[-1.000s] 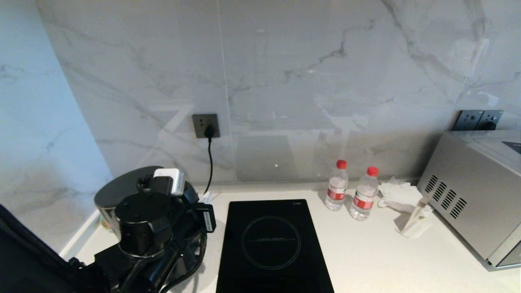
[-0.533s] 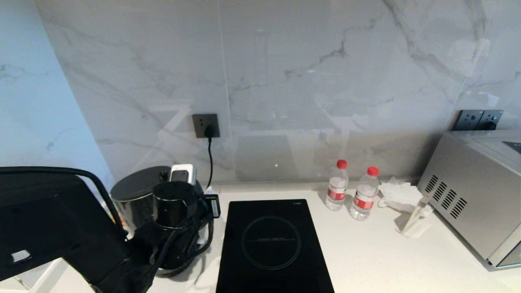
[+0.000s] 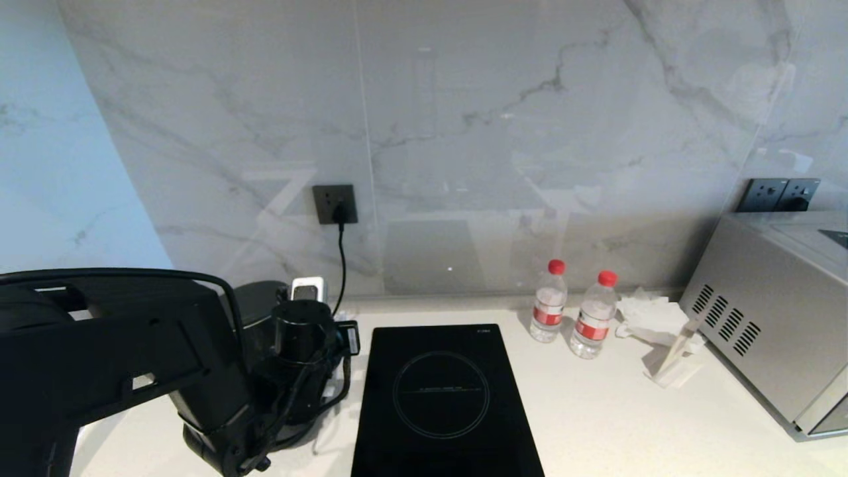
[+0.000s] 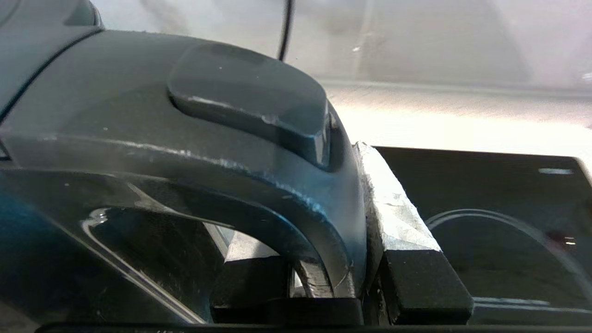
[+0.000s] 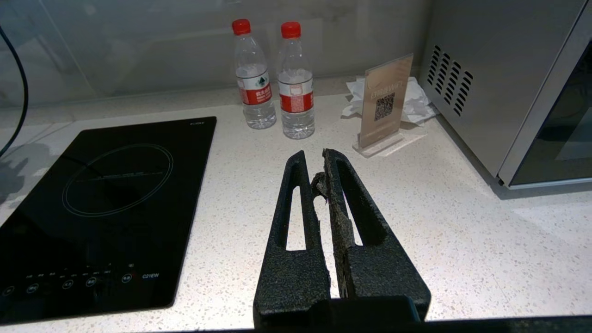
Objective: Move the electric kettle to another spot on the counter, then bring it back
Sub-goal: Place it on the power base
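The table (image 3: 596,411), a white speckled worktop, is seen running from the marble corner on the robot's left to a steel microwave (image 3: 768,311) on the right, with a black induction hob (image 3: 440,397) set in its middle. The electric kettle (image 3: 255,308) is found at the left end, just beside the hob's left edge and near the wall socket (image 3: 334,204) with its hanging cord; most of its body is hidden behind the left arm. In the left wrist view the kettle's glossy loop handle (image 4: 259,194) is seen gripped by the left pincer (image 4: 342,259): the jaws are drawn in narrow, one pad inside the loop and one pressed against its outer face, so the handle is judged to be held. Whether the kettle's foot rests on the table or hangs just above it cannot be told, since the arm covers that spot. No power base is visible, so it cannot be settled which leg of the task is in hand; it is judged that the kettle is being carried and that at least a set-down and release are left. The right pincer (image 5: 319,185) is seen closed on nothing, its tips nearly touching, hovering idle over bare table in front of two water bottles (image 5: 275,78) and a small sign stand (image 5: 384,106).
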